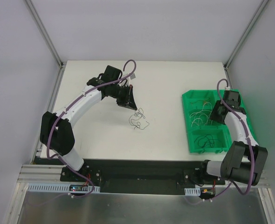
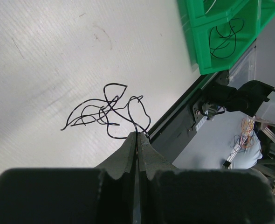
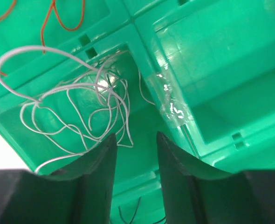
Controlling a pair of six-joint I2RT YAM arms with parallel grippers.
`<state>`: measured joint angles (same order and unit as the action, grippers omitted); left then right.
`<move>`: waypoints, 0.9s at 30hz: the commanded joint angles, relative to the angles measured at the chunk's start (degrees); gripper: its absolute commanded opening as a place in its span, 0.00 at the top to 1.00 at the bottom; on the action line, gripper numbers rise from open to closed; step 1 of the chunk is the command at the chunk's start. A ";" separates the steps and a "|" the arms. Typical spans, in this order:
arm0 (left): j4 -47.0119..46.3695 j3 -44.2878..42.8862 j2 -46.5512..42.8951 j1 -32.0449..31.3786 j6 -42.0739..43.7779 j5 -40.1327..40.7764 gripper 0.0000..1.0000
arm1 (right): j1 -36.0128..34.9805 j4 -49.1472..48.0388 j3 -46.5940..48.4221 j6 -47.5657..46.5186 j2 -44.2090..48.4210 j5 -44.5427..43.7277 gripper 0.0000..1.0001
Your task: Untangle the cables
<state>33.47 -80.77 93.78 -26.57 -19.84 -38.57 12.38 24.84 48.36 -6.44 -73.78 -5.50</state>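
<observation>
I see the cables as hair-thin wires in several lots. A loose black tangle (image 1: 138,119) (image 2: 107,109) of overlapping loops and one pointed leaf-shaped loop hangs in the air above the white table (image 1: 165,84), well to the left of the green bin (image 1: 188,121) and outside it. My left gripper (image 1: 132,103) (image 2: 138,135) sits on the far side of that tangle from the bin's near end. Its jaws are pressed together with no gap, and a black strand at the edge of the tangle runs into the closed fingertips, so it looks pinched there. The rest of the tangle dangles in the air below the tips. Inside the bin, whitish cables (image 1: 200,114) (image 3: 77,109) are coiled in soft rounded loops in the middle left compartment. Orange cables (image 3: 58,18) lie in the compartment beyond it, and a black cable (image 1: 207,141) (image 2: 226,39) curls in the near compartment. My right gripper (image 1: 216,112) (image 3: 136,140) hangs over the bin above the whitish coil with its two dark fingers parted and nothing between them. The whitish loops lie below and to one side of the fingers. The bin is glossy moulded plastic with straight dividers and small square slots. A piece of crinkled clear tape (image 3: 172,105) sits on one divider. The table surface is matte with a faint grain.
</observation>
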 commanded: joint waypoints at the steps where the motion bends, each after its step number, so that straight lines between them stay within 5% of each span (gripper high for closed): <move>1: 0.80 -2.63 0.44 -0.06 1.38 -1.33 1.00 | -0.60 10.91 9.80 2.47 1.71 -5.04 0.51; 7: 0.80 -3.25 1.06 -0.06 -0.02 -1.42 1.00 | -10.86 16.12 17.11 1.44 1.97 -15.24 0.30; 9: 0.72 -3.16 0.88 -0.06 -0.81 -1.34 1.00 | -15.87 14.02 18.35 -1.02 2.15 -9.66 0.29; 13: 0.72 -2.72 0.44 -0.06 -3.36 -0.90 1.00 | -24.75 4.28 16.87 -4.11 -1.27 22.46 0.26; 16: 0.36 -2.90 0.53 -0.06 -6.17 -1.33 1.00 | -30.64 -6.43 11.34 -0.52 -4.00 36.57 0.27; 21: -0.95 -2.81 0.44 -0.06 -10.57 -2.30 1.00 | -41.28 -17.54 4.82 -0.77 -6.20 40.13 0.29; 27: -2.10 -2.37 -0.35 -0.06 -13.03 -3.36 1.00 | -44.02 -21.93 4.03 1.69 -9.01 39.59 0.32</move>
<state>33.08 -81.52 94.61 -26.57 -29.74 -39.83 -31.31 11.79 52.58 -6.33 -82.70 30.50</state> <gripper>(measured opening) 0.003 0.694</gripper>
